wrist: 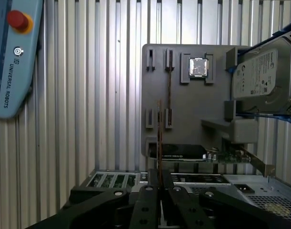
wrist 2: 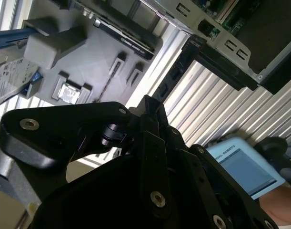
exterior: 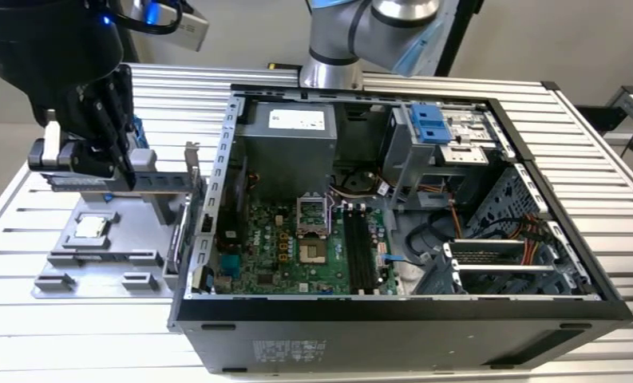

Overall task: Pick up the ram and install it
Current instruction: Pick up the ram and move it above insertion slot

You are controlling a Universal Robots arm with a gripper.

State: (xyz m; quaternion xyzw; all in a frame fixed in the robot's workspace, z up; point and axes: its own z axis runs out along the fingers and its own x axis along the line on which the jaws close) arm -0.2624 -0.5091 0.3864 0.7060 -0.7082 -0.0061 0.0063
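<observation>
In the first wrist view the ram [wrist: 159, 138] shows edge-on as a thin dark stick, standing up from between my fingers. My gripper [wrist: 159, 183] is shut on it near its middle, and the stick hangs over the grey parts tray [wrist: 193, 109]. A second thin stick [wrist: 169, 95] rests in the tray's slots beside it. In the exterior view my gripper [exterior: 119, 175] hovers above the tray [exterior: 92, 259], on that view's left, outside the open computer case. The motherboard's long black slots [exterior: 359, 251] lie inside the case, well off to that view's right of the gripper.
The tray also carries a square silver processor chip [wrist: 198, 67], a hard drive [wrist: 259, 76] in a blue frame and an expansion card [wrist: 183, 152]. The case's metal wall [exterior: 226, 183] stands between tray and motherboard. A teach pendant [wrist: 12, 57] lies on the slatted table.
</observation>
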